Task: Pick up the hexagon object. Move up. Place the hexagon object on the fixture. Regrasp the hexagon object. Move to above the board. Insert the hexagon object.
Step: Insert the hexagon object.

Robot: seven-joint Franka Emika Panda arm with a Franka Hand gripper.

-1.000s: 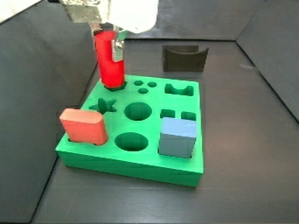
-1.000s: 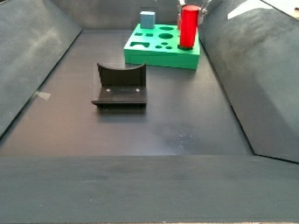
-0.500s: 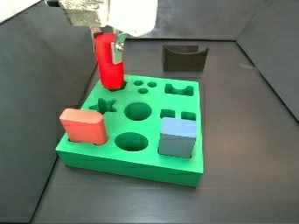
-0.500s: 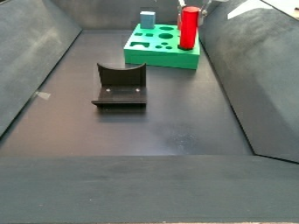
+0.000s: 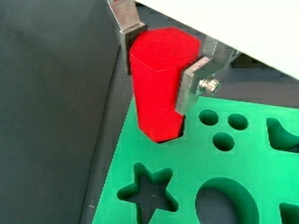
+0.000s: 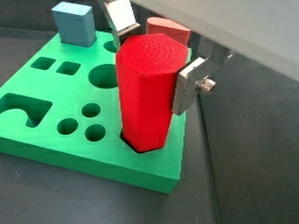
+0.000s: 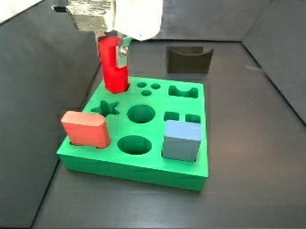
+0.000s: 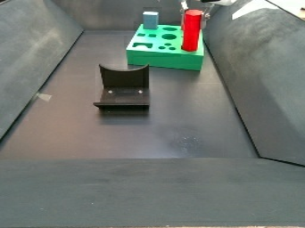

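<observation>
Hexagon object (image 6: 149, 92) upright, long axis vertical, lower end sunk in corner hole of board (image 6: 70, 149), both wrist views. Pincer (image 5: 160, 61) straddles its upper part, silver fingers (image 6: 191, 83) flanking opposite faces, holding it. Peg directly below pincer in side view (image 7: 114, 63). Judgement: insertion only just begun; next move straight down, peg still held. Fixture (image 8: 123, 86) well apart, bare.
</observation>
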